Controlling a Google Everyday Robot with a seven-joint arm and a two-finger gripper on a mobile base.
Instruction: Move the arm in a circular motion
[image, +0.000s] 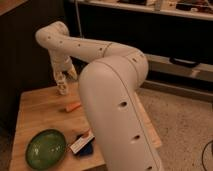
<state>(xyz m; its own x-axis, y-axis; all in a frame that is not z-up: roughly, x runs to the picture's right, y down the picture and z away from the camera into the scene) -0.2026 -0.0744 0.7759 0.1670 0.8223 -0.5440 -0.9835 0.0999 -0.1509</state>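
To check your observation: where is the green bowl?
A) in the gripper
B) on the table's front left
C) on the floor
B: the bowl rests on the table at its front left, while the arm holds its gripper over the table's far edge.

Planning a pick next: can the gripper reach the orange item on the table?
Probably yes. The gripper hangs at the far edge of the table, high above it, a bottle standing between the gripper and the orange item. The green bowl lies well clear.
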